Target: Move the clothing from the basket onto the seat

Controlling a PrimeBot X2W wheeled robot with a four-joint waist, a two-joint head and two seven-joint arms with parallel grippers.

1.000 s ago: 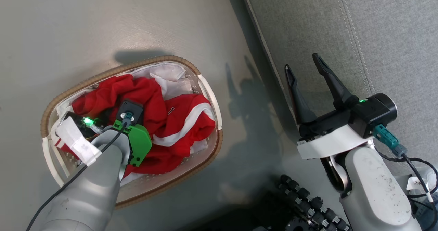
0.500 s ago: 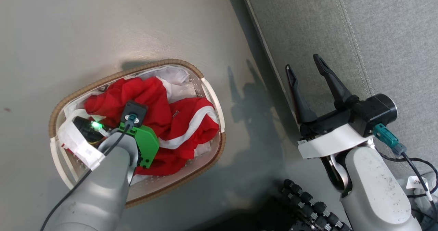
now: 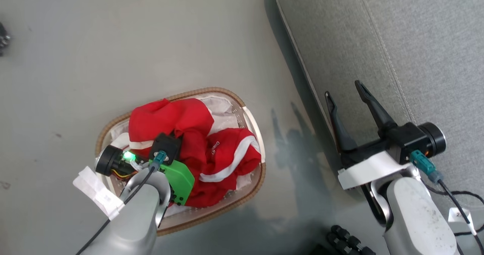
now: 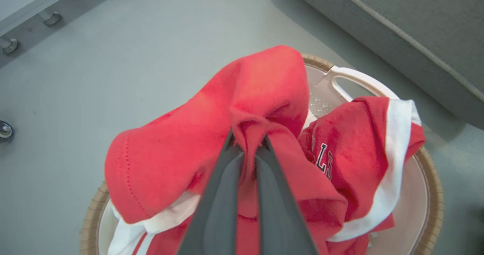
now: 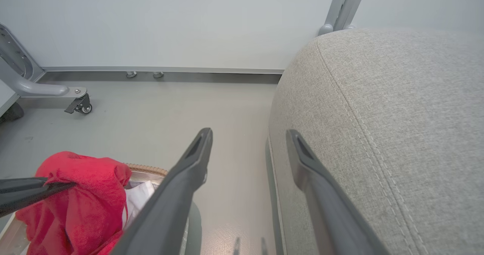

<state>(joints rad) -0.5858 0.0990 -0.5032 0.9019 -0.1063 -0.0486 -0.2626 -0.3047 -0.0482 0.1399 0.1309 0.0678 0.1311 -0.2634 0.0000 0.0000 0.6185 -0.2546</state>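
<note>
Red garment [image 4: 264,88] rises higher from basket [image 3: 196,93] than second ago, left gripper [image 4: 247,141] clamped on its bunched fold; basket on floor [image 3: 151,39] beside seat [image 3: 397,39]; right gripper [image 3: 342,88] spread apart near seat edge

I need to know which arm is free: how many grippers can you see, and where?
2. The left gripper is over the basket, shut on the red clothing. The right gripper is open and empty by the edge of the seat.
</note>
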